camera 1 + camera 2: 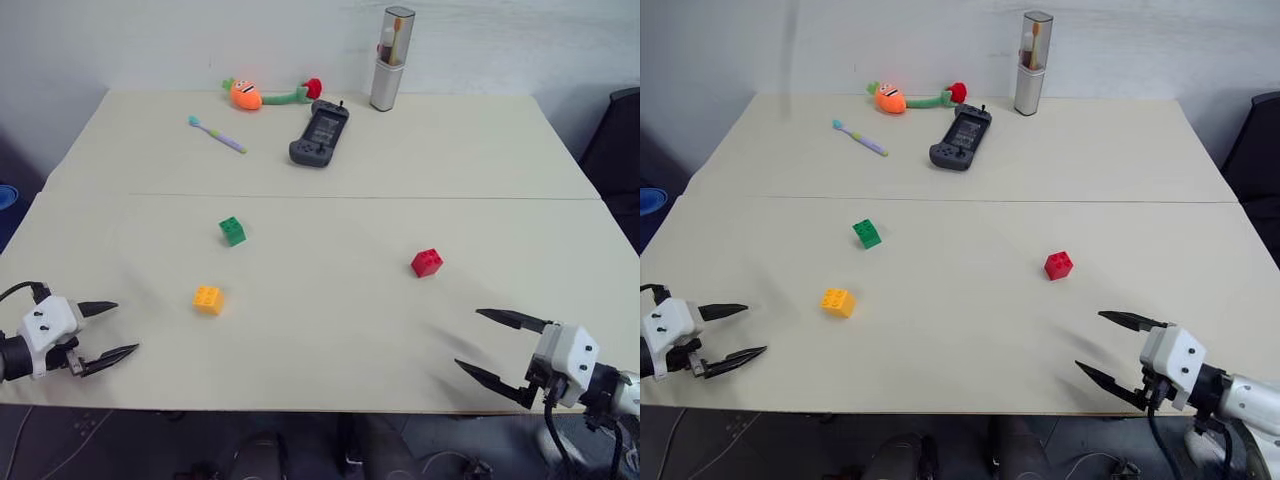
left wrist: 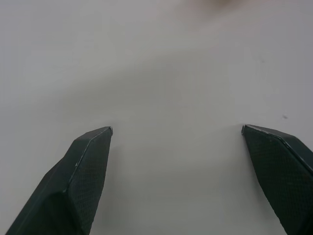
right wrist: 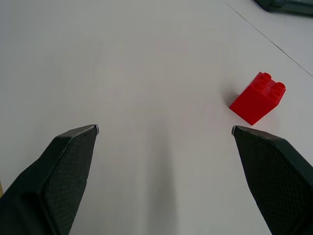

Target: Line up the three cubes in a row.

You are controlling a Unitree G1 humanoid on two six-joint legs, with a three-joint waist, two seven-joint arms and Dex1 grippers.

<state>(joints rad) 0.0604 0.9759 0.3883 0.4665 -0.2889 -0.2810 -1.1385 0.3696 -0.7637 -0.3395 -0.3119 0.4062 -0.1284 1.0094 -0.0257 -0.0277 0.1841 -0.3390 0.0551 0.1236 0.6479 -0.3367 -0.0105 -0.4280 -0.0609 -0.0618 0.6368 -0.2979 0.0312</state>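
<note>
the three cubes are scattered on the pale surface (image 1: 330, 300): the green cube (image 1: 232, 231) is set farthest back, the yellow-orange cube (image 1: 208, 299) near the left hand (image 1: 108, 329), the red cube (image 1: 426, 262) well apart on the right. the left hand and right hand (image 1: 487, 342) are held spread and empty at the near edge.

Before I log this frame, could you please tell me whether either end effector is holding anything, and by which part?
Nothing is held. The left end effector and right end effector are both open over bare table, apart from all three cubes.
</note>
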